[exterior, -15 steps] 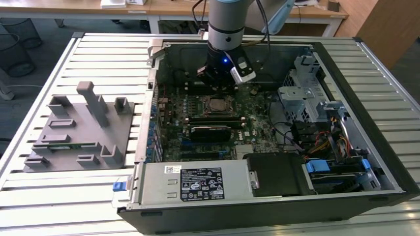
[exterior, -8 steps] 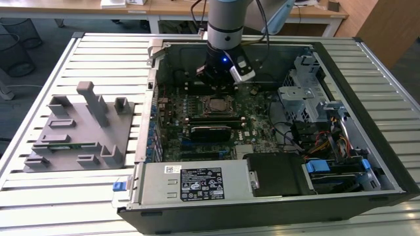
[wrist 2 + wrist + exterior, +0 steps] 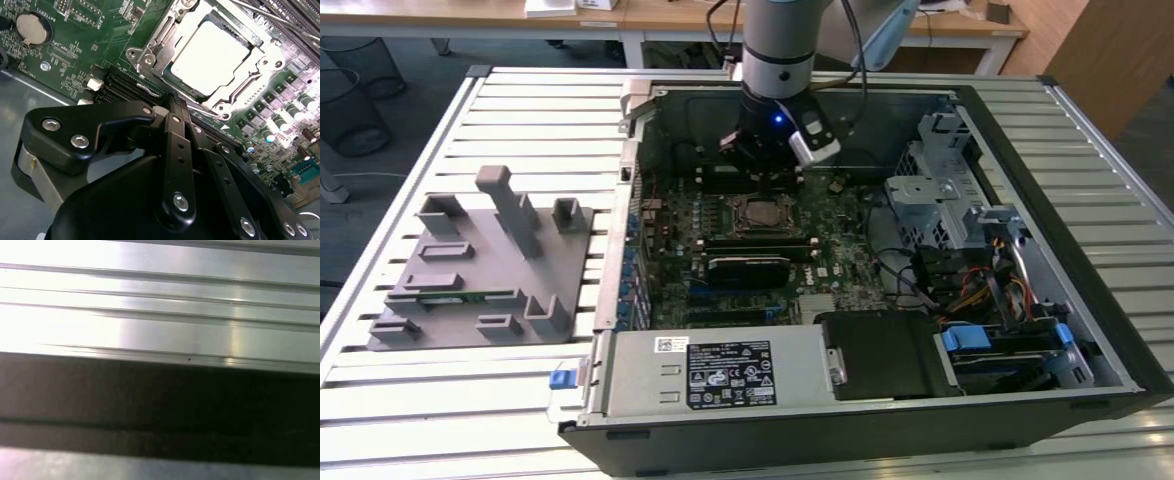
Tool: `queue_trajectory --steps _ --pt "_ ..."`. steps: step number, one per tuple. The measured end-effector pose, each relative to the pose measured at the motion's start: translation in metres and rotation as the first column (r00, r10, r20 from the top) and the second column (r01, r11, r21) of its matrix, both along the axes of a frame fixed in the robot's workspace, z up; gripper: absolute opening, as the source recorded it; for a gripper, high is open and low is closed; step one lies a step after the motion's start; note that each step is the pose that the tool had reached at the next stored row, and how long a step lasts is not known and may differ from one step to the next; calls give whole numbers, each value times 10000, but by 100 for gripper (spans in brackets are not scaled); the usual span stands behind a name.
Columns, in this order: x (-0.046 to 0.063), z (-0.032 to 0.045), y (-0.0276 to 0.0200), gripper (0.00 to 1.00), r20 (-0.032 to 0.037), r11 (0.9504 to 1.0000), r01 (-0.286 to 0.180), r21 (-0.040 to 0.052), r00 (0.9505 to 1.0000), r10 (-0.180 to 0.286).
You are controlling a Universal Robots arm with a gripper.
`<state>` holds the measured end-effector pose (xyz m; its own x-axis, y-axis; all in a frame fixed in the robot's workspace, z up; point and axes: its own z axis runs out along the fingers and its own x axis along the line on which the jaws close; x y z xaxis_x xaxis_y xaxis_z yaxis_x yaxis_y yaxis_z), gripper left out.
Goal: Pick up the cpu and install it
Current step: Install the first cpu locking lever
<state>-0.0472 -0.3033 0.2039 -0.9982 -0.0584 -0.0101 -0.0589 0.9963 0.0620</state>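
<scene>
The cpu (image 3: pixel 210 55), a flat square chip with a shiny pale top, lies inside the metal socket frame (image 3: pixel 150 60) on the green motherboard (image 3: pixel 75 45). In the exterior view the cpu (image 3: pixel 757 212) sits at the middle of the board inside the open computer case (image 3: pixel 1067 330). My gripper (image 3: pixel 766 176) hangs just behind the socket, a little above the board. In the second wrist view my gripper (image 3: pixel 173 100) has its black fingers drawn together with nothing between them, their tips just short of the socket's edge.
A grey fixture block (image 3: pixel 480 265) with a green memory strip (image 3: pixel 460 296) stands on the slatted table (image 3: pixel 160 315) at the exterior view's left. The power supply (image 3: pixel 720 372), drive cage (image 3: pixel 941 195) and cables (image 3: pixel 961 290) crowd the case.
</scene>
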Motion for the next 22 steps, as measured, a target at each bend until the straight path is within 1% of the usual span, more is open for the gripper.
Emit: queue_trajectory --steps 3,8,16,22 --pt "17 0 10 11 0 10000 -86 1 10000 86" --pt "71 -1 10 11 -8 10000 -92 2 10000 92" --pt "95 -11 11 11 -10 10000 -92 1 10000 92" --pt "107 -42 11 11 -14 10000 -91 1 10000 91"
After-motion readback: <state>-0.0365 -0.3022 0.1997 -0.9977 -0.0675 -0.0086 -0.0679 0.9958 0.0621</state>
